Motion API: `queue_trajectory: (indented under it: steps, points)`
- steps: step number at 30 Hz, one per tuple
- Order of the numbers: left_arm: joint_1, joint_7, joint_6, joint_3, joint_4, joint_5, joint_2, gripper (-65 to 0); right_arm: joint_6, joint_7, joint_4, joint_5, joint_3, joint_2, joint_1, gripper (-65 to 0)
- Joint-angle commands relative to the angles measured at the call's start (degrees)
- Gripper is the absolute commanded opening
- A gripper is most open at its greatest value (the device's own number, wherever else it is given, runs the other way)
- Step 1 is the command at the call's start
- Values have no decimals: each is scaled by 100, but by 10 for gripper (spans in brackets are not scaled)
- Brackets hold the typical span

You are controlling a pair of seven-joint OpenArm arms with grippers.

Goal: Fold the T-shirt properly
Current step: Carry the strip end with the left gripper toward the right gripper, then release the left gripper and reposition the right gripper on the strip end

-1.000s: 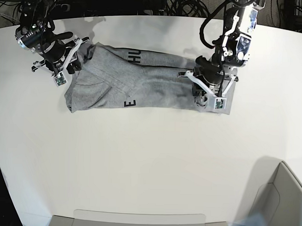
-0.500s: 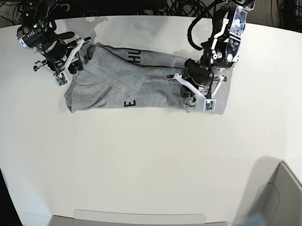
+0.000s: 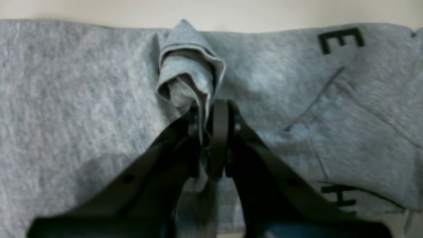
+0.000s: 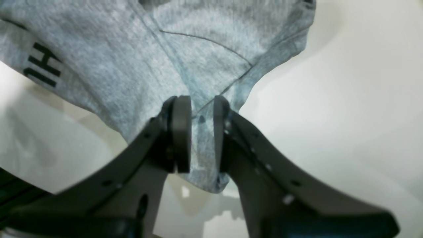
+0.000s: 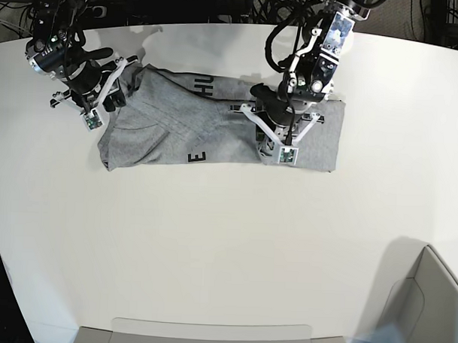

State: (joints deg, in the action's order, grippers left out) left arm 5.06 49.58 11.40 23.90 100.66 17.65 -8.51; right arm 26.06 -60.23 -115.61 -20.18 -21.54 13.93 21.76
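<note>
Pinching bunched heather-grey T-shirt (image 5: pixel 215 126), left gripper (image 3: pixel 209 132) clamped tight, right gripper (image 4: pixel 197 132) part open and empty

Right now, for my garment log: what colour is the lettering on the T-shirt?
Black, on the heather-grey T-shirt; clearest in the left wrist view.

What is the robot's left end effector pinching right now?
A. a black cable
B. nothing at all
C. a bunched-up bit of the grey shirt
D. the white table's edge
C: in the left wrist view the left end effector is closed on a bunched-up fold of the heather-grey cotton T-shirt, with cloth sticking up between its tips.
</note>
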Motion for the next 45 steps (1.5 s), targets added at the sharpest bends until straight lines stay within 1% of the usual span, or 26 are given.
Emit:
queue_trajectory:
  steps: [1, 3, 5, 7, 9, 12, 14, 16, 18, 21, 24, 27, 29, 32, 36, 38, 39, 42, 43, 45]
  points:
    - [-53, -101, -1, 14, 180, -20, 29, -522, 18, 93, -74, -52, -22, 62, -35, -523]
    - [-36, -101, -1, 14, 250, 6, 29, -454, 18, 102, -74, -52, -22, 62, -44, -523]
    - [-36, -101, -1, 102, 338, 15, 56, -442, 18, 102, -74, -52, -22, 62, -44, -523]
    - [-36, -277, -19, 348, 488, 15, 73, -454, 18, 111, -65, -52, -22, 70, -53, -523]
    - [-36, -699, -10, 568, 620, 15, 91, -473, 18, 119, -65, -52, -22, 70, -97, -523]
    - [-27, -1121, -10, 762, 655, 15, 100, -504, 18, 119, -65, -52, -22, 70, -132, -523]
    - [-27, -1182, -10, 735, 672, 15, 100, -531, 18, 119, -65, -78, -22, 70, -132, -523]
    - [-27, -1165, -1, 586, 725, -11, 73, -555, 18, 137, -65, -78, -57, 70, -149, -523]
    - [131, -1165, -1, 155, 725, -11, 65, -578, 18, 137, -65, -78, -57, 70, -264, -523]
    - [360, -1165, -19, -460, 725, -11, 65, -586, 18, 137, -83, -131, -66, 62, -378, -524]
    - [509, -1165, -28, -812, 725, -11, 38, -586, 18, 137, -65, -527, -66, 26, -501, -524]
    - [580, -1165, -28, -874, 725, -11, -146, -586, 18, 128, -65, -1133, -66, 53, -510, -522]
    - [580, -1165, -37, -874, 725, -11, -182, -586, 18, 128, -65, -1379, -66, 62, -510, -519]
    - [580, -1165, -37, -874, 716, -11, -190, -586, 9, 128, -56, -1414, -83, 26, -519, -477]
    - [668, -1165, -45, -874, 707, -11, -190, -586, 9, 128, 234, -1414, -453, -35, -554, -404]
    - [694, -1165, -45, -874, 707, -11, -190, -585, 27, 128, 533, -1494, -664, -53, -677, -397]
    - [703, -1165, -45, -874, 699, -11, -190, -585, 123, 128, 708, -1625, -795, -53, -695, -397]
    - [703, -1165, -45, -874, 699, -11, -190, -585, 607, 128, 1306, -2083, -1182, -44, -765, -397]
    - [703, -1165, -45, -865, 699, -11, -190, -585, 774, 128, 1535, -2162, -1314, -53, -800, -397]
    - [703, -1165, -45, -865, 699, -11, -190, -585, 985, 128, 1904, -2179, -1508, -62, -879, -397]
